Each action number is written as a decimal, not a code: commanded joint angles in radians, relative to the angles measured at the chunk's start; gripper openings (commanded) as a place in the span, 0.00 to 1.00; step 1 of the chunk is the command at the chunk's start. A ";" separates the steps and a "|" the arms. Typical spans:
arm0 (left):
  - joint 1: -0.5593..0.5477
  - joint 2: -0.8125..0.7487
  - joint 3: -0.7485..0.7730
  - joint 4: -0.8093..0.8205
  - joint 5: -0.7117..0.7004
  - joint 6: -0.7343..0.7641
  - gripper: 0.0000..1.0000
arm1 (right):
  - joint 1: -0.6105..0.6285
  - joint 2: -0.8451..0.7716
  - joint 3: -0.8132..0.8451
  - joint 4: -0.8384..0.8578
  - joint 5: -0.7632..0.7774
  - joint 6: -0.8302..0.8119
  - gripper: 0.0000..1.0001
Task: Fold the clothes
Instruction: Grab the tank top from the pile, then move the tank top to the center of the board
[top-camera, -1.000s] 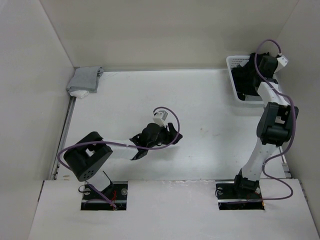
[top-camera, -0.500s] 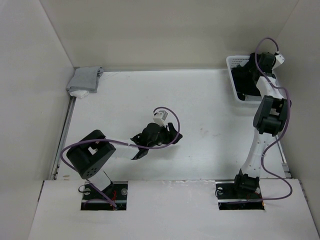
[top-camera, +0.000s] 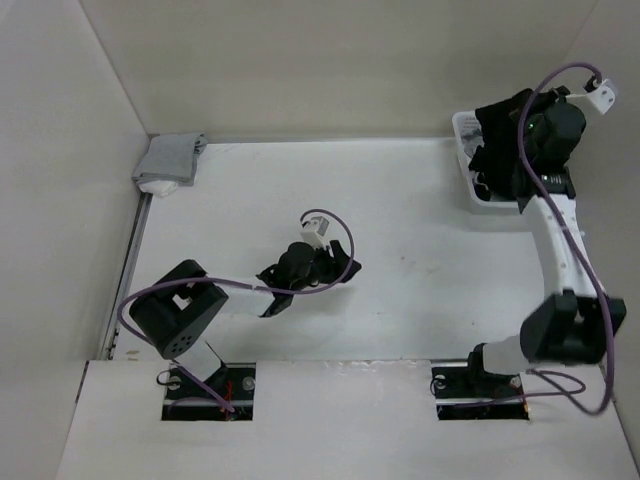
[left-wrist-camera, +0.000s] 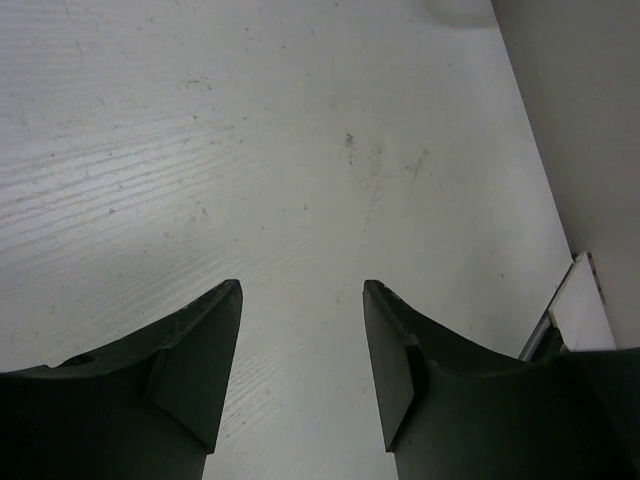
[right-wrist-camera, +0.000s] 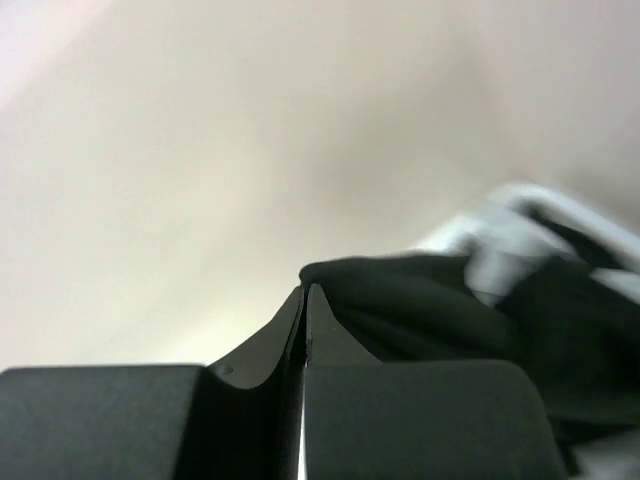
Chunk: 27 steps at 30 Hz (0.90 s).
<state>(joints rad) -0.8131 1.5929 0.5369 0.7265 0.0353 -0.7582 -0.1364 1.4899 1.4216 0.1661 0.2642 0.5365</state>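
- The right gripper (right-wrist-camera: 305, 290) had its two fingers pressed flat together, and we saw a fold of the black top (right-wrist-camera: 420, 300) pinched at their tips.
- From that pinch the top hung in a loose bunch, with its lower part reaching down to the white basket (top-camera: 463, 124).
- In the right wrist view the basket showed only as a blurred white band behind the fabric, so we could not tell how much of the top lay inside it.
- The basket sat at the far right corner of the table (top-camera: 400, 210), and the right arm stretched up over it, close to the right wall.
- The left gripper (left-wrist-camera: 302, 290) stood half open, holding no cloth, and we saw the table's white surface between its fingers.
- In the top view it sat over the middle of the table, well apart from the top and the basket.
- A grey-and-white cloth stack (top-camera: 168, 162) lay at the far left corner, against the wall.
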 joint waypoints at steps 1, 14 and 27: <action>0.035 -0.100 -0.037 0.070 0.000 -0.012 0.50 | 0.172 -0.273 -0.088 0.128 0.010 -0.047 0.00; 0.353 -0.605 -0.199 -0.156 -0.106 -0.107 0.49 | 1.004 -0.461 0.076 0.098 0.240 -0.466 0.01; 0.609 -0.751 -0.267 -0.392 -0.045 -0.121 0.47 | 0.711 0.185 -0.060 0.192 0.008 -0.018 0.21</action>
<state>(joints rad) -0.1856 0.8040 0.2722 0.3511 -0.0372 -0.8829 0.7067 1.5063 1.3010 0.3275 0.3534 0.3786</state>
